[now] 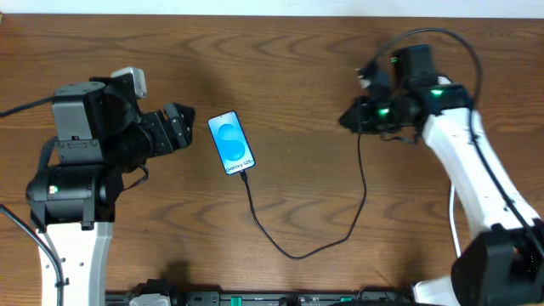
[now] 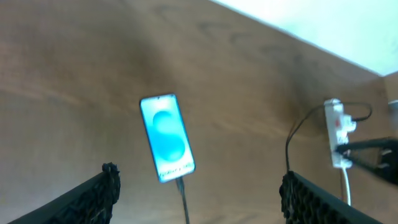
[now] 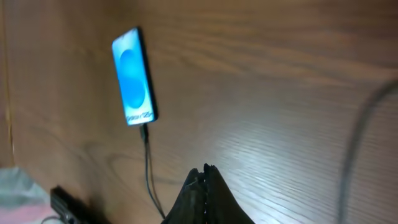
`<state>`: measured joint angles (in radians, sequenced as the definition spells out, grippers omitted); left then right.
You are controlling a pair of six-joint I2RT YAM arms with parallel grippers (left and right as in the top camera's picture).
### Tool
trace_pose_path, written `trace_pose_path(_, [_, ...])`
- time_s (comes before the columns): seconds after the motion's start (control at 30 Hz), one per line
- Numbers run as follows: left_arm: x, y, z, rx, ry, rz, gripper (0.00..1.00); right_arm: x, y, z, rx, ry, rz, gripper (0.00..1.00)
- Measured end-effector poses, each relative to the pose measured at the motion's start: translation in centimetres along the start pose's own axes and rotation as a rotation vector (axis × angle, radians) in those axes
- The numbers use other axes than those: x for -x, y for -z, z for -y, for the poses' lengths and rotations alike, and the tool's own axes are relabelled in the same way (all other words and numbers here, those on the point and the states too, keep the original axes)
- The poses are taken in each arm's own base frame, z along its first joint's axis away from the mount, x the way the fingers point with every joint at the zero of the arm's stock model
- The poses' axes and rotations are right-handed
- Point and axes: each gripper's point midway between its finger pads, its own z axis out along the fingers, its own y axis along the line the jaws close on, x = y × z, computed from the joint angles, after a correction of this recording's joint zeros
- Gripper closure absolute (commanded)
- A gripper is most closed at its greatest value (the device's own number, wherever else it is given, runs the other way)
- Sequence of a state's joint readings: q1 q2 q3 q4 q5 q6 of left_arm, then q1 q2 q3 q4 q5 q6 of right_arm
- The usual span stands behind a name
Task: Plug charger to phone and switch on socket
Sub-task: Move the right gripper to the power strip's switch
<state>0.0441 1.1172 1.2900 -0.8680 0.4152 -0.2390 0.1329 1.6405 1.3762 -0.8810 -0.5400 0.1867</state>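
The phone (image 1: 230, 142) lies flat on the wooden table with its blue screen up; it also shows in the wrist views (image 2: 166, 138) (image 3: 132, 78). The charger, a thin black cable (image 1: 293, 253), meets the phone's lower edge (image 2: 181, 186) (image 3: 148, 165) and loops right toward the socket (image 2: 336, 134), a white strip with red marks. My left gripper (image 1: 180, 127) (image 2: 199, 175) stands open just left of the phone, holding nothing. My right gripper (image 1: 347, 119) (image 3: 204, 169) is shut and empty; the left wrist view shows its dark tip against the socket's side. From overhead the right arm covers the socket.
The socket's white cord (image 2: 345, 186) runs toward the table's near edge. The cable's loop lies between the two arms. A dark rail with fittings (image 1: 255, 299) runs along the front edge. The table's far edge (image 2: 298, 37) borders a pale floor.
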Motion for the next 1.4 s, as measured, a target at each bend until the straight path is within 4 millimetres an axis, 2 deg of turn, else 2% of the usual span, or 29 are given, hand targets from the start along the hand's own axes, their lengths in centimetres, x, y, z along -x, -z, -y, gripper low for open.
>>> trace_pose_path(0.17, [-0.9, -0.5, -0.5, 0.016, 0.019, -0.049, 0.15, 1.3, 3.2, 3.7, -0.055, -0.085, 0.081, 0.99])
trace_pose_path(0.37, [-1.5, -0.8, -0.8, 0.026, 0.032, -0.081, 0.15, 2.4, 7.1, 10.4, -0.138, -0.243, 0.182, 0.99])
trace_pose_path(0.6, [-1.7, -0.8, -0.8, 0.028, 0.034, -0.086, 0.15, 2.3, 12.6, 17.3, -0.237, -0.416, 0.299, 0.99])
trace_pose_path(0.8, [-1.7, -1.3, -1.1, 0.033, 0.040, -0.102, 0.15, 3.2, 16.2, 20.6, -0.308, -0.496, 0.346, 0.99])
trace_pose_path(0.93, [-2.0, -2.2, -1.5, 0.042, 0.052, -0.133, 0.15, 4.0, 15.9, 22.8, -0.319, -0.537, 0.300, 0.99])
trace_pose_path(1.2, [-2.2, -3.4, -2.0, 0.053, 0.067, -0.169, 0.15, 4.6, 11.6, 28.4, -0.340, -0.588, 0.190, 0.99])
trace_pose_path(1.4, [-2.4, -3.8, -2.3, 0.058, 0.072, -0.183, 0.15, 4.6, 9.6, 30.9, -0.363, -0.586, 0.173, 0.99])
